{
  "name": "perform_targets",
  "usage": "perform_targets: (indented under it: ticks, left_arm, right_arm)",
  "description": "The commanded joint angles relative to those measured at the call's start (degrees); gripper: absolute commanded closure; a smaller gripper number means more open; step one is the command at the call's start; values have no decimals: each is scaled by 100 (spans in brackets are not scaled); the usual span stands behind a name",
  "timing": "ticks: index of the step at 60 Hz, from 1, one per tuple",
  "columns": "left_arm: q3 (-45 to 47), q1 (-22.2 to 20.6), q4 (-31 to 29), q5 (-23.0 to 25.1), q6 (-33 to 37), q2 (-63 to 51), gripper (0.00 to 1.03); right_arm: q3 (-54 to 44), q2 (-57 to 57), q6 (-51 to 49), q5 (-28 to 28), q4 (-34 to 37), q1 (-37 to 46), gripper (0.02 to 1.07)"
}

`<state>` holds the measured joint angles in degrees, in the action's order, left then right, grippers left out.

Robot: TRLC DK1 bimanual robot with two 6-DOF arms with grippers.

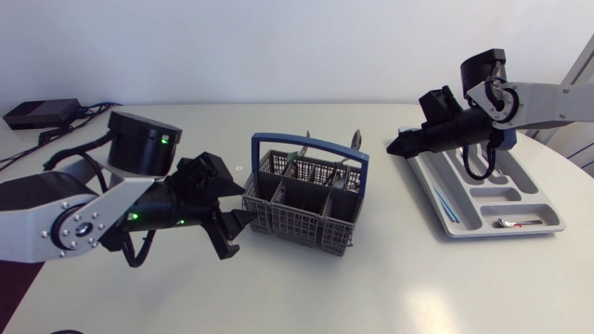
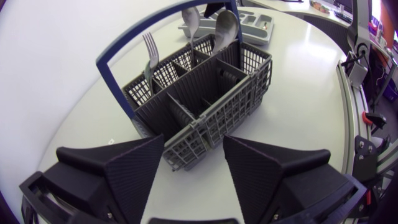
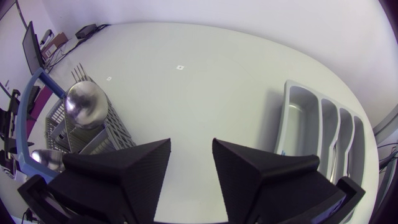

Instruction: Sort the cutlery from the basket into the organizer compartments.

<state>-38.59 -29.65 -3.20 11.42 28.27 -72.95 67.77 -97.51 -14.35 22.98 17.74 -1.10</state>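
The left gripper (image 2: 194,142) stands wide open with nothing held. A corner of the grey basket (image 2: 205,93) sits just ahead of the gap between its fingers. That wrist view shows a fork (image 2: 149,46) upright in a far compartment, and two spoons (image 2: 225,28) beyond it under the blue handle (image 2: 134,46).

The right gripper (image 3: 191,144) has a narrower gap and is also empty, hanging over bare table (image 3: 205,81). Its camera catches a spoon bowl (image 3: 86,104) sticking up out of the basket to one side and the organizer (image 3: 298,118) to the other.

Only the head view places the basket mid-table between both arms. It also shows a thin bluish piece (image 1: 445,204) in a long compartment of the organizer and a small utensil (image 1: 515,223) in the crosswise one.
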Motion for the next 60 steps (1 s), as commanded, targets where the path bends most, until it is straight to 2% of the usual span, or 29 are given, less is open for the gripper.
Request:
perform_targets:
  ticks: [1, 9, 16, 39, 60]
  left_arm:
    - [290, 56, 206, -70, 249, -273, 59]
    - [449, 196, 645, -79, 284, -396, 82]
    - [563, 346, 1094, -79, 293, -607, 97]
    - [431, 460, 1937, -79, 398, -1503, 97]
    - [-175, 785, 2412, -70, 354, -2312, 97]
  right_arm:
    - [-9, -233, 160, 163, -16, -109, 71]
    - [193, -417, 204, 523, 151, -206, 98]
    - [272, -593, 275, 734, 213, -338, 100]
    - [474, -927, 336, 1543, 758, -443, 101]
    - [-396, -242, 160, 2044, 960, -602, 101]
